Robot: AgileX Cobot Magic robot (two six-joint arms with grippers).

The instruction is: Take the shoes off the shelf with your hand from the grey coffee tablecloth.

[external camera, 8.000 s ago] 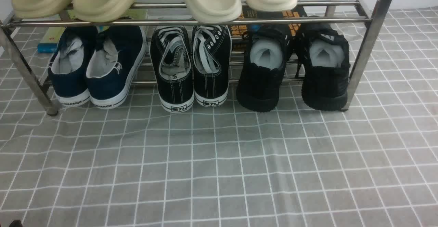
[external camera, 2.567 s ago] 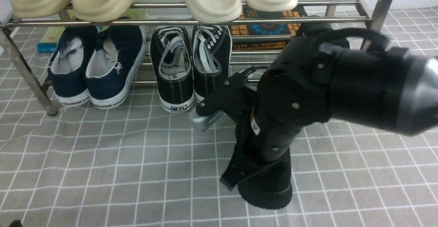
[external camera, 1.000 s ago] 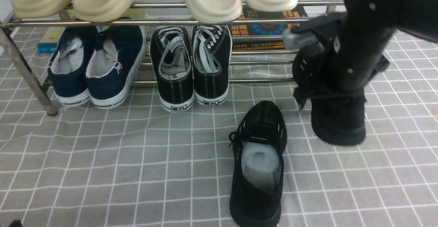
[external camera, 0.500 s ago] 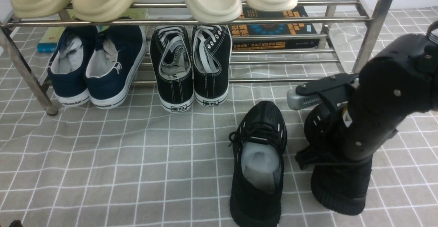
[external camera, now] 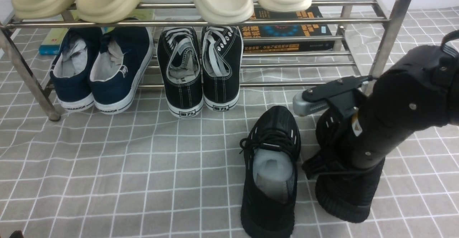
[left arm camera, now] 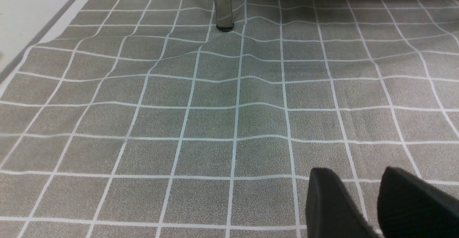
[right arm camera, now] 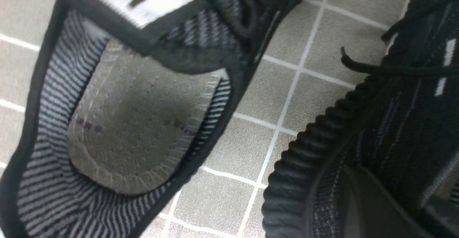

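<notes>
The left gripper [left arm camera: 353,180] hung over the cloth [left arm camera: 179,105], fingers apart. Across the top of the front view, the shelf [external camera: 200,23] held navy shoes [external camera: 104,69] at left and canvas shoes [external camera: 199,69] at centre. Right of centre, off the shelf, one black shoe [external camera: 270,173] lay free on the cloth, heel toward the bottom edge. Just beside it, at lower right, the other black shoe [external camera: 342,198] sat beneath the right gripper [external camera: 311,113], which was clamped on its upper. Whether its sole touched the cloth was unclear.
</notes>
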